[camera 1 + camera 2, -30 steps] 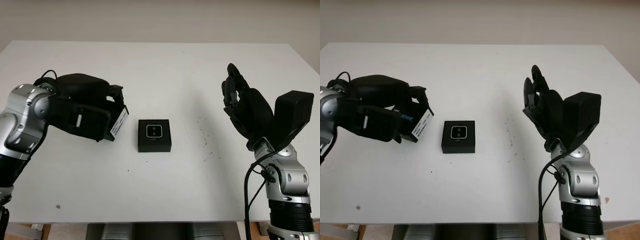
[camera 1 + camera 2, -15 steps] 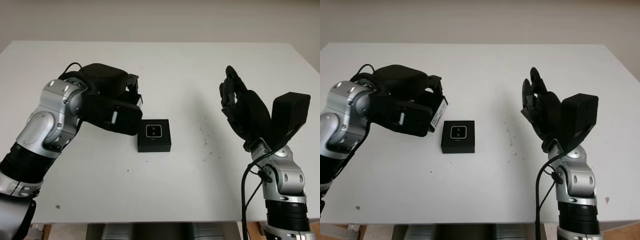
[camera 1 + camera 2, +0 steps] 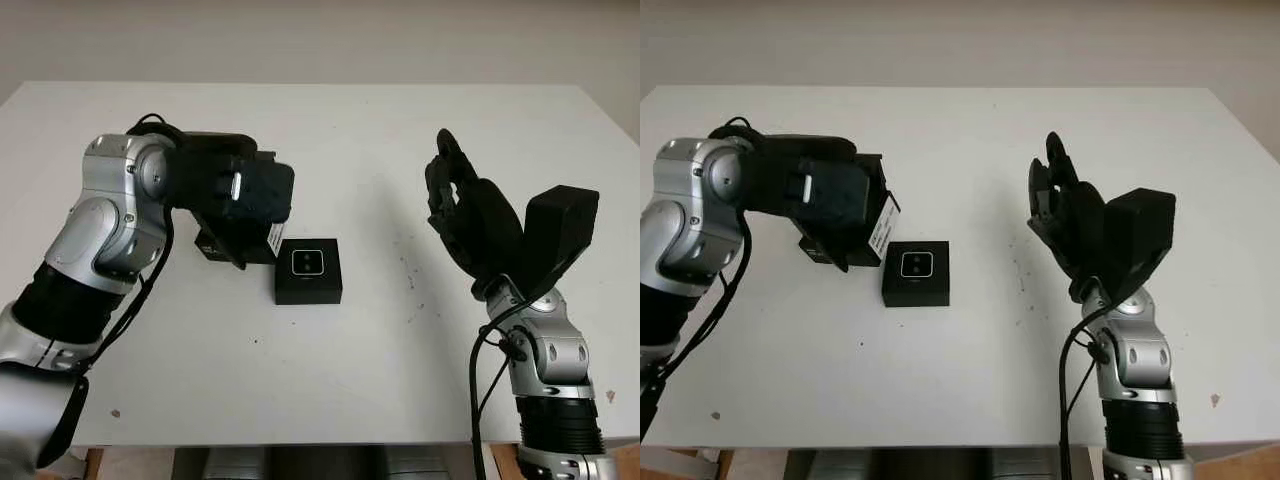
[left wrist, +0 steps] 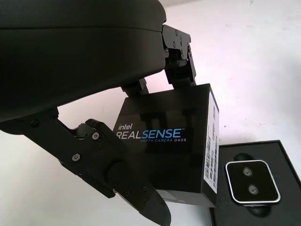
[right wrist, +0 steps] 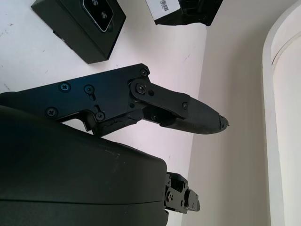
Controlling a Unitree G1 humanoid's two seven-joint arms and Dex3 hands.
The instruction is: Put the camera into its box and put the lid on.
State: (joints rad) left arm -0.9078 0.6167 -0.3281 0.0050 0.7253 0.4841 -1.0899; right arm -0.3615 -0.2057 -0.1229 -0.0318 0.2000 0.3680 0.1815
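A small silver camera lies face up inside the open black box at the table's middle. My left hand is shut on the black lid, printed "RealSense", and holds it tilted just left of the box and above the table. In the left wrist view the camera sits in the box beside the lid's labelled edge. My right hand is open, raised above the table's right side, well clear of the box.
The white table has a few dark specks right of the box. Its far edge meets a pale wall, and the near edge runs beneath both arms.
My left hand has carried the lid rightward and turned it, bringing it close to the box's left side. My right hand has drifted slightly left.
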